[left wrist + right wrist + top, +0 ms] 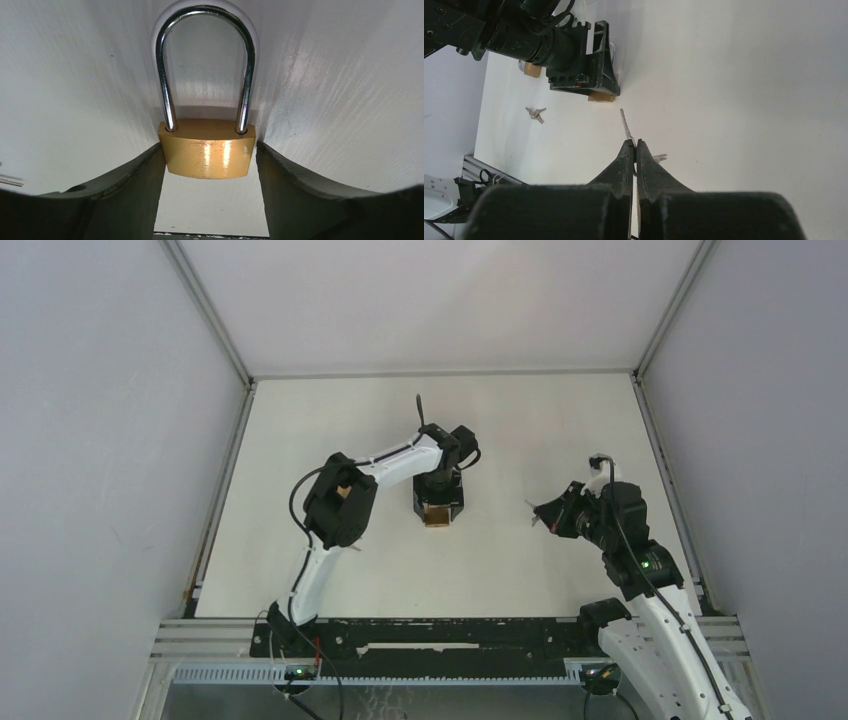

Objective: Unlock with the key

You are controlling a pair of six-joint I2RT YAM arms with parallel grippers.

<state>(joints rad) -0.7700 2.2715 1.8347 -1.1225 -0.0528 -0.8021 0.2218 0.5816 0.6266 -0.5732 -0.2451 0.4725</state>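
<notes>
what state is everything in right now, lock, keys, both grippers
padlock: shackle shut, both legs seated in the body
left gripper: jaws partly open around padlock, not gripping it yet
key: held, blade sticking out, not in the padlock
right gripper: jaws shut on key
loose keys: lying on the table, untouched
</notes>
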